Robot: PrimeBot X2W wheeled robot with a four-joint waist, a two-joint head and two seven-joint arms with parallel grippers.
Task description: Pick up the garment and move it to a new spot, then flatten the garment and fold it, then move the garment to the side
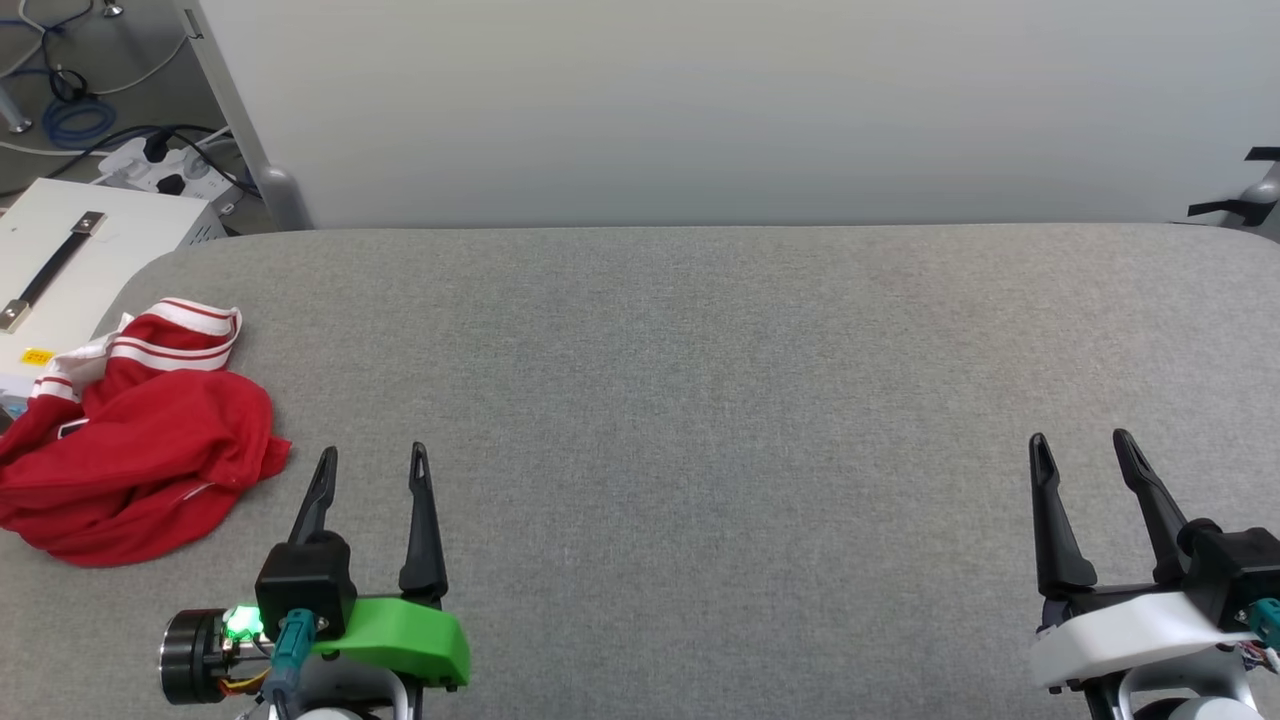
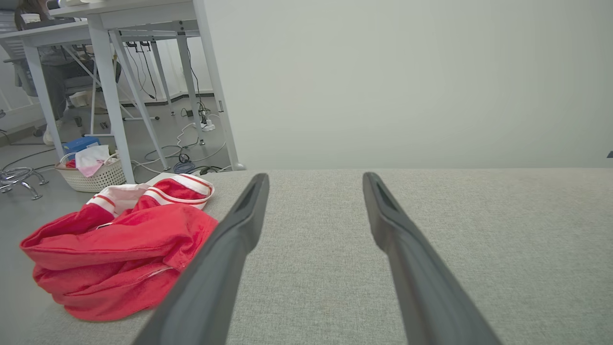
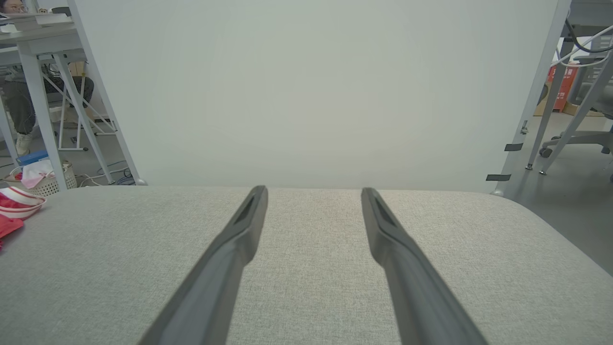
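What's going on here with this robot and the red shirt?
Nothing is held yet. A crumpled red garment with white striped trim lies near the left edge of the grey table. Both of the robot's jaws stand open and empty over the table: the left jaws close beside the garment, not touching it, the right jaws far from it.

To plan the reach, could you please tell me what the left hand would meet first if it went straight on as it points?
Probably nothing on the table: the left hand points past the shirt, toward the white panel behind.
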